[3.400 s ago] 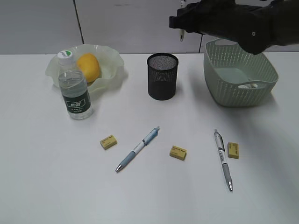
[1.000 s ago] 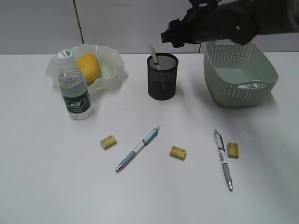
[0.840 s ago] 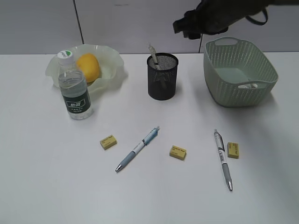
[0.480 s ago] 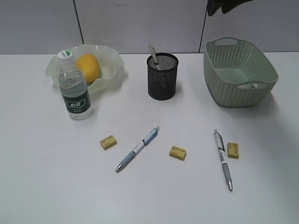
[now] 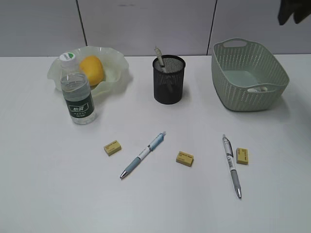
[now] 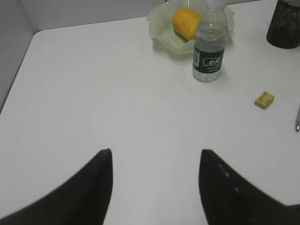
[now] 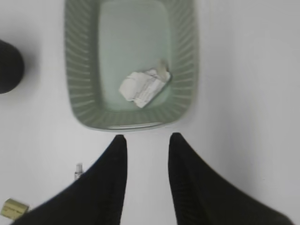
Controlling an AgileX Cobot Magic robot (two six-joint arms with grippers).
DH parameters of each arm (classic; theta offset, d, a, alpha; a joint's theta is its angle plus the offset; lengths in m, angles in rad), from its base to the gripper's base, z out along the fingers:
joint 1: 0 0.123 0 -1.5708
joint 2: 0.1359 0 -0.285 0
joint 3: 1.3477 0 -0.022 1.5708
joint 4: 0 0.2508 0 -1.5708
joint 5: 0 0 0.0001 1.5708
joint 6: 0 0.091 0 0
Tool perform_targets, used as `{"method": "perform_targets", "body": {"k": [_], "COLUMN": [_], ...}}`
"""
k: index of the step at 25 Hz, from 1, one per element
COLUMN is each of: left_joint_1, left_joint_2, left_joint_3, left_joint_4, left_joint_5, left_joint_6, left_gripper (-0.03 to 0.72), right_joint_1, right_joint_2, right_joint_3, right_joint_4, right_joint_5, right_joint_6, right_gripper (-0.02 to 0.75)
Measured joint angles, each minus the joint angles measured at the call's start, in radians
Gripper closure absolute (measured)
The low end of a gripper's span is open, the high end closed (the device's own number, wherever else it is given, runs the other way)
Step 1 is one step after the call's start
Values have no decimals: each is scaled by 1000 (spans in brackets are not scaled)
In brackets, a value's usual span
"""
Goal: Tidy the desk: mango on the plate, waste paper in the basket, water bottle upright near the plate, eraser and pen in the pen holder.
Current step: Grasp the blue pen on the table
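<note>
Closest to me on the white desk (image 5: pixel 43 194) I see two pens lying flat. The grey pen (image 5: pixel 232 166) is on the right, and a yellow eraser (image 5: pixel 242 156) sits just beside it. The blue pen (image 5: pixel 143 155) lies in the middle, tilted, with a second eraser (image 5: pixel 185 158) near its right side and a third eraser (image 5: pixel 112 147) near its left side.

My left pincer (image 6: pixel 154 180) hangs over bare desk on the near left. Its two fingers are spread wide and hold nothing. From there the third eraser is off to the right and farther away, well apart from the fingers.

Farther back on the left stands the water bottle (image 5: pixel 77 92), upright, just in front of the plate (image 5: pixel 116 73). The mango (image 5: pixel 92 70) rests on the plate.

In the middle at the back is the black pen holder (image 5: pixel 169 79), with one pen top (image 5: pixel 159 57) poking out of it.

On the far right is the green basket (image 5: pixel 248 75), and the waste paper (image 7: pixel 143 86) lies inside it (a white crumpled lump). My right pincer (image 7: pixel 147 176) floats high above the desk, just at the near edge of the basket. Its fingers are parted a little and empty. The paper is past the fingertips, not touching them.
</note>
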Motion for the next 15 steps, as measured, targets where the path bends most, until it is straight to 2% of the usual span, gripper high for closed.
{"method": "perform_targets", "body": {"k": [4, 8, 15], "left_joint_1": [0, 0, 0], "left_joint_2": [0, 0, 0], "left_joint_3": [0, 0, 0], "left_joint_4": [0, 0, 0], "left_joint_5": [0, 0, 0], "left_joint_6": [0, 0, 0], "left_gripper": [244, 244, 244], "right_joint_1": [-71, -81, -82], "right_joint_2": [0, -6, -186], "right_joint_3": [0, 16, 263], "right_joint_4": [23, 65, 141], "right_joint_5": [3, 4, 4], "right_joint_6": [-8, -66, -82], "right_gripper": [482, 482, 483]}}
